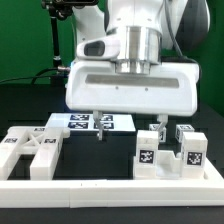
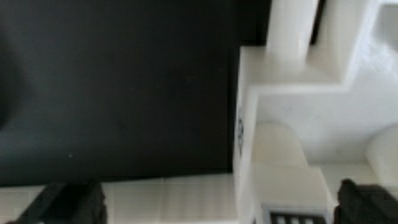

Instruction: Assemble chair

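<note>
Chair parts are lying on the black worktop [image 1: 100,160], and some of them are looking joined in these views. A notched piece [image 1: 30,150] is sitting at the exterior view's left. Two upright tagged blocks [image 1: 148,152] are standing close together at its right, looking joined to the white part between them. All of them are sitting just behind the rail [image 1: 110,188] running along the front, and the marker board [image 1: 75,122] is lying farther back. The end effector [image 1: 128,122] is hanging above the worktop, between the notched piece and the blocks as the exterior view is showing it, with its jaws spread wide and gripping nothing. In the wrist view its fingertips [image 2: 71,203] are just showing, and a white stepped part [image 2: 294,120] is lying beneath, off to one side of the gap rather than centred in it. Which piece that is I cannot tell. Judging from this, the arm is lining up for a pick. A clean one is calling for shifting sideways until the part is sitting midway between the fingers, then turning the wrist so the pads are facing two flat parallel faces, and only then going straight down. Closing too early is risking a corner grip, twisting the part or shoving it into a neighbour or the rail.
</note>
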Controlling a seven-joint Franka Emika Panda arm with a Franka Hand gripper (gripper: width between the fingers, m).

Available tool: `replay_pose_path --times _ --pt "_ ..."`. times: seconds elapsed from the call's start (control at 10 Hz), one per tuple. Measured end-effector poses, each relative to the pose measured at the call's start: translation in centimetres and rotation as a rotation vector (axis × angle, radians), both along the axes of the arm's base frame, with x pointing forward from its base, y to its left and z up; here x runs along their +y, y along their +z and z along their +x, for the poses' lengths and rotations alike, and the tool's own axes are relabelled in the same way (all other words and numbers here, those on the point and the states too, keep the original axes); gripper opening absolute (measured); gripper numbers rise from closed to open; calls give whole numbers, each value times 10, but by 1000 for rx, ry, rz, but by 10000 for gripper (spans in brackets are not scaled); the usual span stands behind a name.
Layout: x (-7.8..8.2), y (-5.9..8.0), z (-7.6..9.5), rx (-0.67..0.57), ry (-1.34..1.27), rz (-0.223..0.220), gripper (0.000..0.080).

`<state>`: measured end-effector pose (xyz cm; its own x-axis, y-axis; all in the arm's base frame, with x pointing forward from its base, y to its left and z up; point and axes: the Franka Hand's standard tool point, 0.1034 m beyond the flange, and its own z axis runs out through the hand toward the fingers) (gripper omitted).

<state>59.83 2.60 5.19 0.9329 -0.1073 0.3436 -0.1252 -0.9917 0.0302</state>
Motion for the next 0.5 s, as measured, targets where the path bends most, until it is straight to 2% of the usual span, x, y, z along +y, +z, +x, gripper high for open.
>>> replay_pose_path --times 0.2,0.5 --pt "8 -23 -5 1 12 -13 649" --pt "9 -39 -4 -3 18 -27 649"
